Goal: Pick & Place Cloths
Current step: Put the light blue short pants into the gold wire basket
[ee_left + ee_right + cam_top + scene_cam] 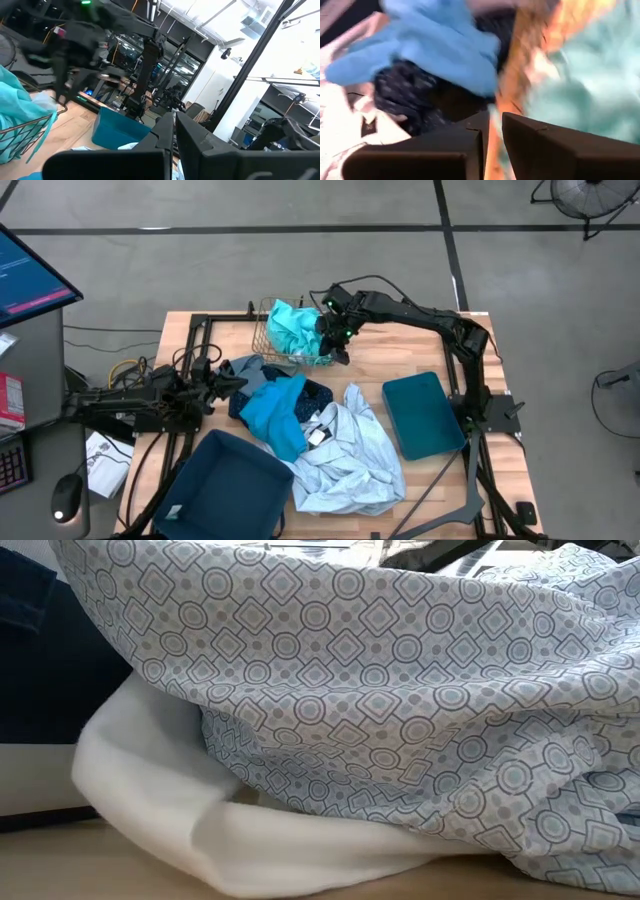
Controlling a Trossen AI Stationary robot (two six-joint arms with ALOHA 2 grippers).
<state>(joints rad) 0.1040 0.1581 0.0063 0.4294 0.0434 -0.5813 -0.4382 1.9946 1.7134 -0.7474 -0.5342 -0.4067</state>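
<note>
A turquoise cloth [292, 328] lies heaped in the gold wire basket [268, 340] at the table's far middle. My right gripper [338, 350] hangs at the basket's right near corner, its fingers almost together, holding nothing. Mid-table lies a pile: a bright blue cloth [272, 412], a navy dotted one [314, 394], a grey one [250, 366] and a pale patterned one [345, 460] that fills the low view [380, 670] over a white cloth [170, 790]. My left gripper [238, 383] rests shut at the left, touching nothing. My right gripper has nothing in the narrow gap between its two fingers [535, 145]. The fingers slant down from the table's right side, beside the basket's rim. The picture is blurred.
A dark teal bin [425, 415] stands at the right and another [225, 485] at the near left, which also shows in the low view [30, 640]. The left arm lies along the table's left edge. Bare wood shows between the basket and the right bin.
</note>
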